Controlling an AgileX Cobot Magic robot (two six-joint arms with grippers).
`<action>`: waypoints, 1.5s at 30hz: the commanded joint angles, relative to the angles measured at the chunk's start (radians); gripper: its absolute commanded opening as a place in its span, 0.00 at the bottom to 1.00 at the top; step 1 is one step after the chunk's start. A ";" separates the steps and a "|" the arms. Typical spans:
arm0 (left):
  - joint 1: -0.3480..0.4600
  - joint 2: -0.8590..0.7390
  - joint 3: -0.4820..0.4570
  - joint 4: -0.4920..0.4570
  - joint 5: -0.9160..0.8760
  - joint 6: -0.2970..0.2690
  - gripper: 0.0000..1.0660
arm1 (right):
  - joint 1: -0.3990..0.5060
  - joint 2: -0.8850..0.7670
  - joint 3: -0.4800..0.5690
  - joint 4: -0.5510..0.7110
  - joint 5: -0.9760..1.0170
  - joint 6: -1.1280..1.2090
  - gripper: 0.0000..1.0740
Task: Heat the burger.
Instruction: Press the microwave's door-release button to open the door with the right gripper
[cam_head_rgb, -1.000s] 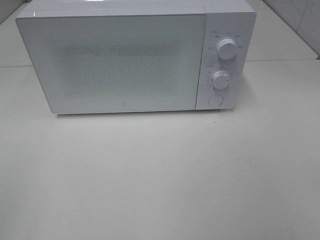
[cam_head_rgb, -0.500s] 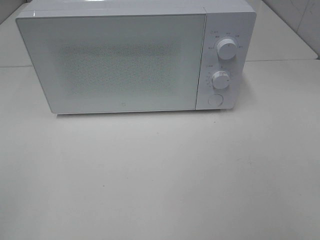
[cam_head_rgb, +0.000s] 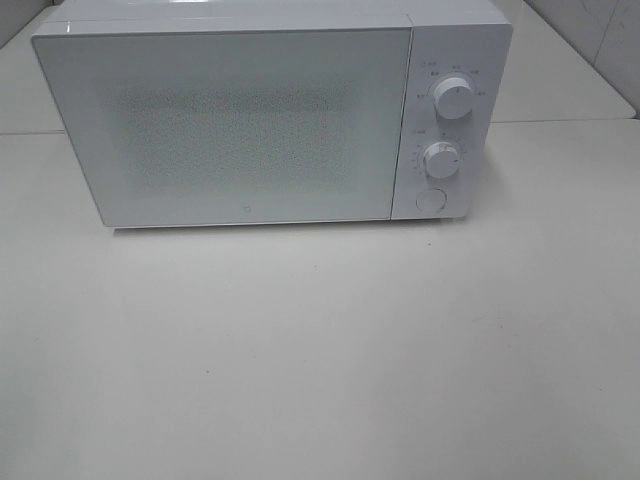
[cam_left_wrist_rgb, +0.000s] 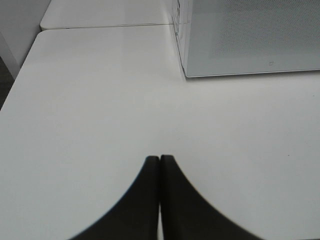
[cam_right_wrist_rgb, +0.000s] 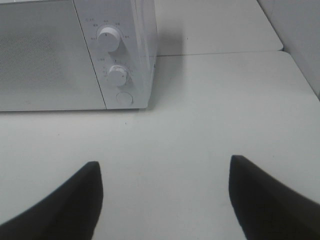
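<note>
Exterior high: microwave unchanged. Wrist views: left end effector closed, right end effector spread, empty.

Burger not visible in any view.

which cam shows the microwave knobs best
Exterior high: the upper knob and lower knob face the camera, dial markings visible. The right wrist view shows both obliquely. The left wrist view shows only the microwave door, no knobs.
</note>
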 joint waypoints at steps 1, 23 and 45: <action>-0.001 -0.020 0.003 -0.004 -0.017 0.000 0.00 | -0.001 0.098 -0.007 0.003 -0.112 -0.011 0.63; -0.001 -0.020 0.003 -0.003 -0.017 0.000 0.00 | -0.001 0.675 -0.006 0.000 -0.615 -0.023 0.62; -0.001 -0.020 0.003 -0.003 -0.017 0.000 0.00 | -0.001 1.264 -0.006 0.000 -1.142 -0.022 0.13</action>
